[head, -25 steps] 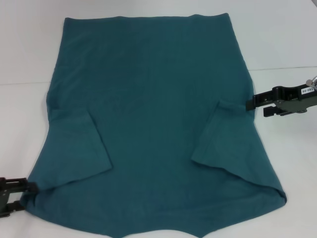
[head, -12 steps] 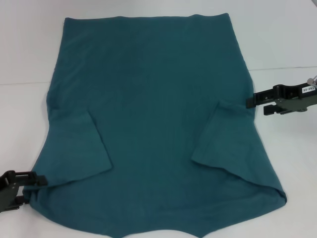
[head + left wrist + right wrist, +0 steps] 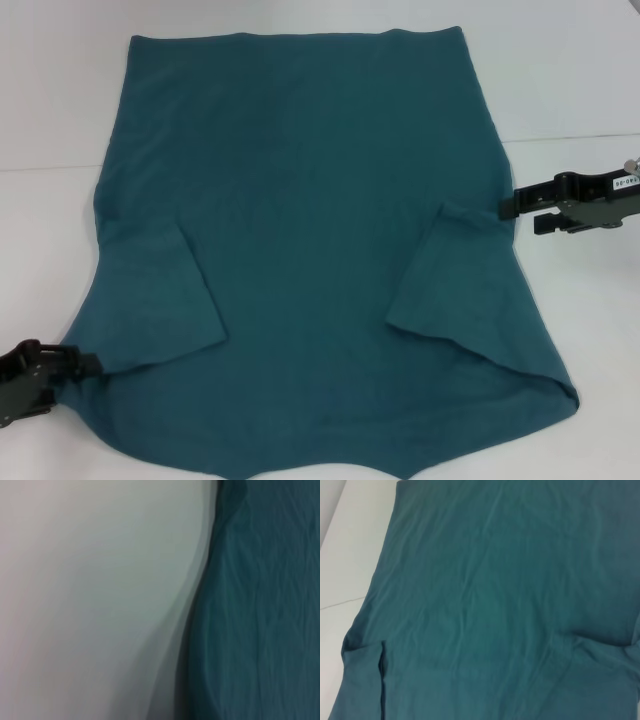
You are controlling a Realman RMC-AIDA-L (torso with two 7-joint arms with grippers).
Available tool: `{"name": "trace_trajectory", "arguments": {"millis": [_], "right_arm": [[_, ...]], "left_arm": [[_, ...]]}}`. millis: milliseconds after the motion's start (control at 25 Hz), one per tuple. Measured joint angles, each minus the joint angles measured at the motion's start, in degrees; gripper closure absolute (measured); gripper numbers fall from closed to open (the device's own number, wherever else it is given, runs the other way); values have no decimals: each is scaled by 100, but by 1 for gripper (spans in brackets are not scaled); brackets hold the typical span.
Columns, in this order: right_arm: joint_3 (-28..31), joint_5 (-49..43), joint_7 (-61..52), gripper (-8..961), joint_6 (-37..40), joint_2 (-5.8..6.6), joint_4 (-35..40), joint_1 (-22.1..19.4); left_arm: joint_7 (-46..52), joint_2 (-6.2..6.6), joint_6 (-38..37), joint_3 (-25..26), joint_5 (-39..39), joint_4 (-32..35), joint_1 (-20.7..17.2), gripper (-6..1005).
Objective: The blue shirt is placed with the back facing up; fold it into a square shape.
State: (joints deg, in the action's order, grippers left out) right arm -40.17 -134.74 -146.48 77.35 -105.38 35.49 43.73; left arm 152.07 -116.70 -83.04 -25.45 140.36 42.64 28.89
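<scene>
Left gripper (image 3: 80,362): black, at the shirt's near left corner, tips touching the cloth edge; finger state cannot be told.

Shirt (image 3: 300,230): teal-blue knit, matte, softly wrinkled, spread flat on the white table (image 3: 570,80), plain side up, both sleeves folded inward as slanted flaps.

Right gripper (image 3: 505,208): black, small white label unreadable, narrow, tips at the shirt's right edge by the sleeve fold.

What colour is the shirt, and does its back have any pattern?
The blue shirt is plain dark teal-blue, no pattern; the head view shows it best.
</scene>
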Motion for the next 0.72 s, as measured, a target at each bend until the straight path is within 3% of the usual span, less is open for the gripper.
{"name": "trace_trajectory", "arguments": {"millis": [400,720], "right_arm": [[-5,-31,140,219,136,46,2,-18],[-4,-35,251,219,494,127,8,-111]], "left_arm": [[-14,25,-35,41,-6,7,-22,604],[-263,63,-269,80,-316,-40,-14,982]]}}
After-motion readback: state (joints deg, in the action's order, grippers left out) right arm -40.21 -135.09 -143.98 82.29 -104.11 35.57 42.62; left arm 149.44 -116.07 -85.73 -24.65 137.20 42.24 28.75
